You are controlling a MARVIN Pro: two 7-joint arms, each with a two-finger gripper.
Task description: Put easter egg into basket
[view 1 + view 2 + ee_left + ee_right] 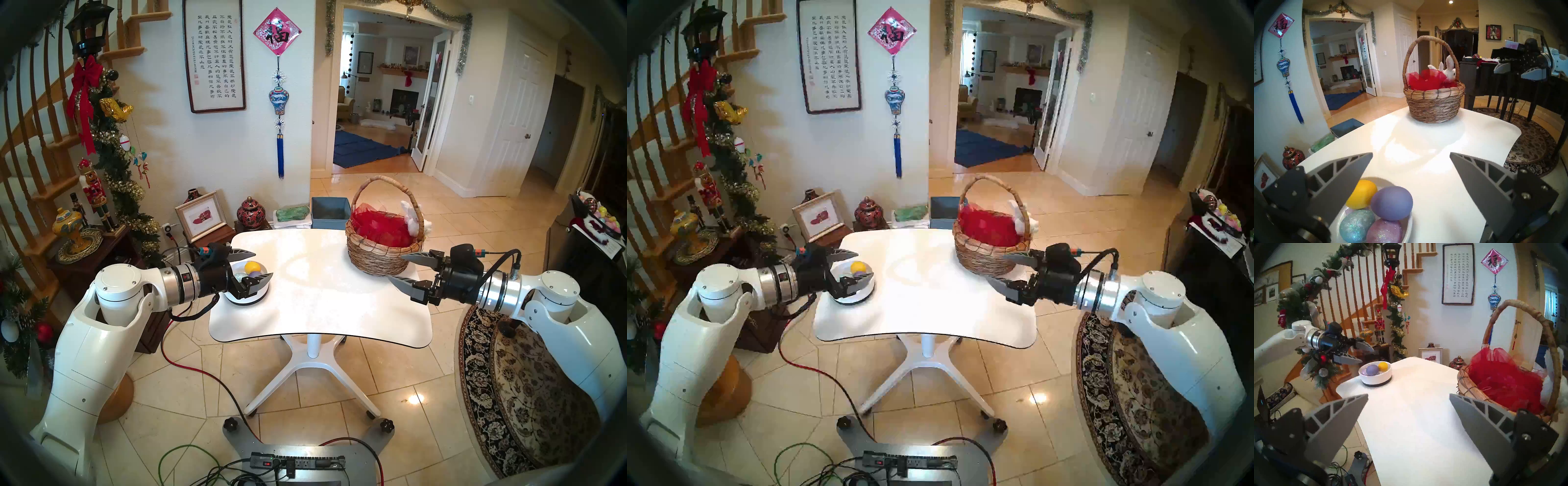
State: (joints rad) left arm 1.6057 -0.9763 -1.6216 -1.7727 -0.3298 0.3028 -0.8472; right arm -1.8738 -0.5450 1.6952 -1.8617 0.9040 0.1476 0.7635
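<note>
A: Step in hand? Looks like the reach for an egg, none picked yet.

B: Agreed. Left end effector (260,265) is spread wide, nothing in it, hanging over the bowl (1407,225) at the worktop's (319,298) left edge. Right end effector (400,269) is also released and empty, by the right edge just in front of the basket (380,254).

A: Eggs?

B: All in the bowl. Purple egg (1392,202) sits on top, yellow egg (1362,194) behind it, glittery blue egg (1356,224) and glittery pink egg (1384,231) lower down.

A: Best way?

B: I'd drop the left fingers either side of the purple one, the most exposed, and grip across its short axis. Smooth matte shell, rounded, likely to squirt out if pinched off-centre. Close gently.

A: Basket location?

B: Far right corner of the worktop, well apart from the bowl. Coarse woven wicker, round, tall arched handle; red mesh lining bunched inside, plush white bunny (1449,71) on the rim. Come in clear of the handle arch and release low onto the mesh.

A: Worktop surface?

B: Glossy white, hard. A dropped egg would probably roll.
</note>
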